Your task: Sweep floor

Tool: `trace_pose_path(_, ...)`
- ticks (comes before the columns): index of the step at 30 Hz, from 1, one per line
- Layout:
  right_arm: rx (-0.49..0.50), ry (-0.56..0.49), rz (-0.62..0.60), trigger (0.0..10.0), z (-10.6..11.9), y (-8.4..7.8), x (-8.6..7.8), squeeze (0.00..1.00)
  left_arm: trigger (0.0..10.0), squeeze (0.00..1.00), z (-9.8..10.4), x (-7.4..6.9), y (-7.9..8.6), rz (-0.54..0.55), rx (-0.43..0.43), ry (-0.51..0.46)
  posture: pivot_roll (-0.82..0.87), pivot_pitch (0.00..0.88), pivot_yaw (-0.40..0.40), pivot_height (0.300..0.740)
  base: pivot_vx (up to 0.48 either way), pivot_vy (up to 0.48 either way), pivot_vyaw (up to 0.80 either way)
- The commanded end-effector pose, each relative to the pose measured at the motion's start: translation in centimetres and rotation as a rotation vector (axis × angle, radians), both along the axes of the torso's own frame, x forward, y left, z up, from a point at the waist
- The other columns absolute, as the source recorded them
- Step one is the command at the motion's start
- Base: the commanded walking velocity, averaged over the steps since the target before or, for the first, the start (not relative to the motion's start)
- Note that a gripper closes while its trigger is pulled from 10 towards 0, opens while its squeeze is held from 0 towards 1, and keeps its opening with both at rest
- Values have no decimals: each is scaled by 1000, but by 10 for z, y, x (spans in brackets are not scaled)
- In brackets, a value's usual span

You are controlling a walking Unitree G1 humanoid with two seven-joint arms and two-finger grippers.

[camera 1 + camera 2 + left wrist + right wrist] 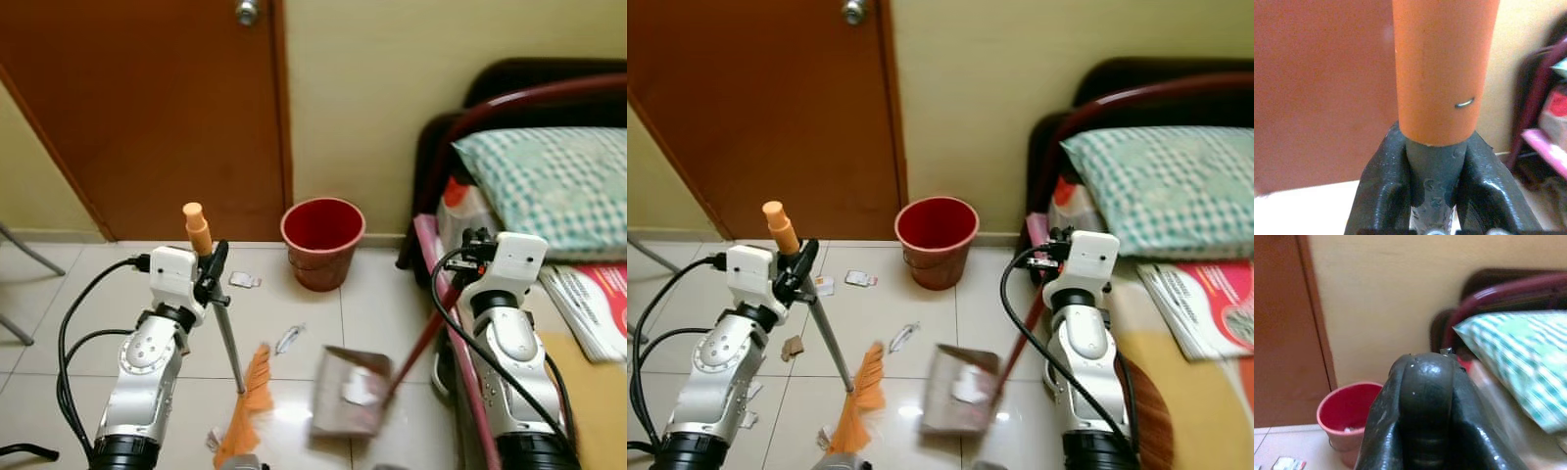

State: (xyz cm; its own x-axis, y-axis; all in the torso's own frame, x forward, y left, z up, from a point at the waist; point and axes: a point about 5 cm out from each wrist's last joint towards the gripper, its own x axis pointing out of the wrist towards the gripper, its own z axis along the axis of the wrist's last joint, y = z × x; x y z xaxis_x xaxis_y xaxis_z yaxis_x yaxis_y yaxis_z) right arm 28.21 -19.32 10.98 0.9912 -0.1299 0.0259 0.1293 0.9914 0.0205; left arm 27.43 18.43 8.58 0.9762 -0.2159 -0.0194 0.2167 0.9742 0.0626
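Before the red bucket [322, 240], which stands on the tiled floor [274, 323] against the wall beside the brown door [147, 108], we hold two cleaning implements. Our left tool [212, 272] is clenched on the broom [227, 343], gripping the grey shaft just below its orange end cap; in the left wrist view the black fingers [1376, 191] press on both sides of the shaft. The orange bristles rest on the floor nearer to us than the bucket. Our right tool [474, 247] is clenched on the dark red handle of the dustpan [351, 392]. The pan hangs just above the floor nearer to us than the bucket, just beside the bristles, with a pale scrap inside it. Paper scraps [244, 280] lie on the tiles between the bucket and the broom. To the right of the bucket stands a bed [578, 323] carrying a green checked pillow [549, 181].
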Motion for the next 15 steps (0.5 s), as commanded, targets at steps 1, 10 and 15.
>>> trace_pose_path(1,33,-68,27,10000,14,10,7,0,10000,0,11,4,3,0,35,-56,1,0,-22,740,371,304,0)
trace_pose_path(10,39,-73,31,10000,13,13,8,0,10000,0,10,3,-3,-2,18,-53,3,0,-20,740,375,60,0)
trace_pose_path(15,43,-87,32,10000,18,13,12,0,10000,0,10,4,-3,8,17,-56,9,0,-22,740,0,0,0)
